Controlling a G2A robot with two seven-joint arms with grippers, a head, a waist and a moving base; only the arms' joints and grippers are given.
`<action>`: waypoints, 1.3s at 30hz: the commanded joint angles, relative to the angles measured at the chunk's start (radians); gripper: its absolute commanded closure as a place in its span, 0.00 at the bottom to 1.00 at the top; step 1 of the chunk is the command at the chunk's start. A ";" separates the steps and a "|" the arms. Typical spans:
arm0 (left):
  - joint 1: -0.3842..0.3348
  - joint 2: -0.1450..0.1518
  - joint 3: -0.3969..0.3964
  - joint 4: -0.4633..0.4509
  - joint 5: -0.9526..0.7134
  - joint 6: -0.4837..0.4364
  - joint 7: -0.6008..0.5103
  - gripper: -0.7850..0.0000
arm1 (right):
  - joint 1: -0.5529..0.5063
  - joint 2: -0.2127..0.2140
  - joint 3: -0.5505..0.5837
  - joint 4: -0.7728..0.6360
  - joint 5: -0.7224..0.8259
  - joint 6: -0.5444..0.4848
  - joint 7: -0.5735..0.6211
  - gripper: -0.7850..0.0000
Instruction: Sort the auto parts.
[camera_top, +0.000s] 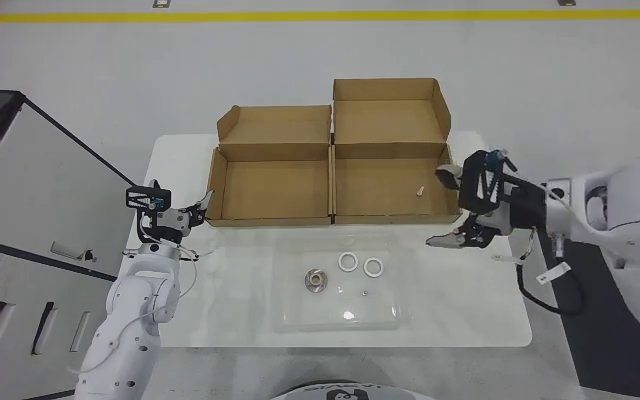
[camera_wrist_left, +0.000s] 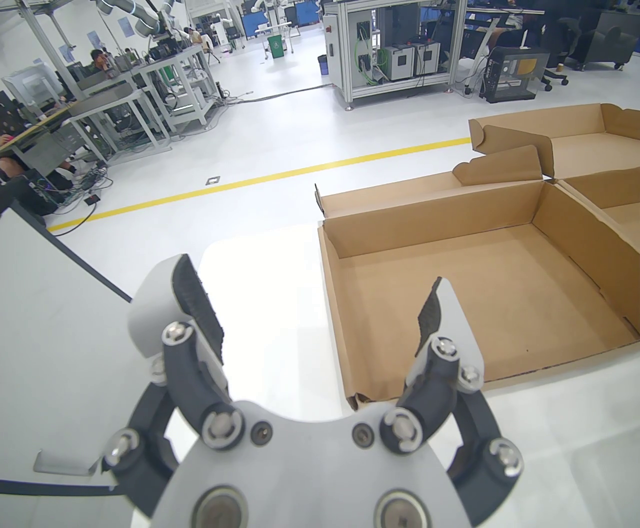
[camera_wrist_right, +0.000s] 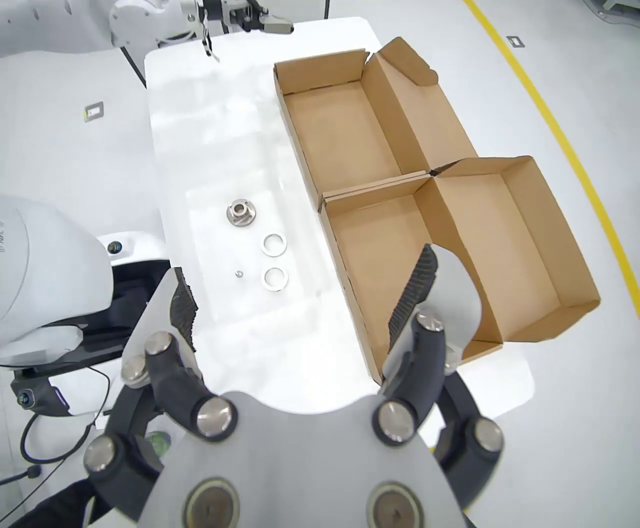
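A clear tray (camera_top: 290, 318) at the table's front middle holds a metal flanged hub (camera_top: 315, 280) (camera_wrist_right: 240, 212), two white rings (camera_top: 348, 263) (camera_top: 375, 267) (camera_wrist_right: 273, 244) (camera_wrist_right: 276, 278) and a tiny metal piece (camera_top: 366, 292) (camera_wrist_right: 239, 273). Behind the tray stand two open cardboard boxes side by side, the left box (camera_top: 270, 222) (camera_wrist_left: 450, 300) (camera_wrist_right: 340, 135) bare inside. One small pale part (camera_top: 421, 188) lies in the right box (camera_top: 395, 218) (camera_wrist_right: 500, 240). My left gripper (camera_top: 203, 207) (camera_wrist_left: 310, 272) hangs open at the left box's front left corner. My right gripper (camera_top: 447, 208) (camera_wrist_right: 302, 260) is open beside the right box's right wall.
Both box lids (camera_top: 275, 124) (camera_top: 390, 102) fold back away from the table's front. A grey panel (camera_top: 40, 200) stands off the table's left side. White table surface (camera_top: 460, 300) lies bare between the tray and the right edge.
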 joint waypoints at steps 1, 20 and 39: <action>0.000 0.000 0.000 0.000 0.000 0.000 0.000 0.00 | 0.019 0.007 -0.032 -0.009 -0.020 0.005 0.005 0.00; 0.000 0.000 0.000 0.000 0.000 0.000 0.000 0.00 | 0.552 -0.026 -0.712 0.084 -0.042 0.027 0.027 0.00; 0.000 0.000 0.000 0.000 0.000 0.000 0.000 0.00 | 0.883 -0.160 -1.230 0.221 0.007 0.136 0.136 0.00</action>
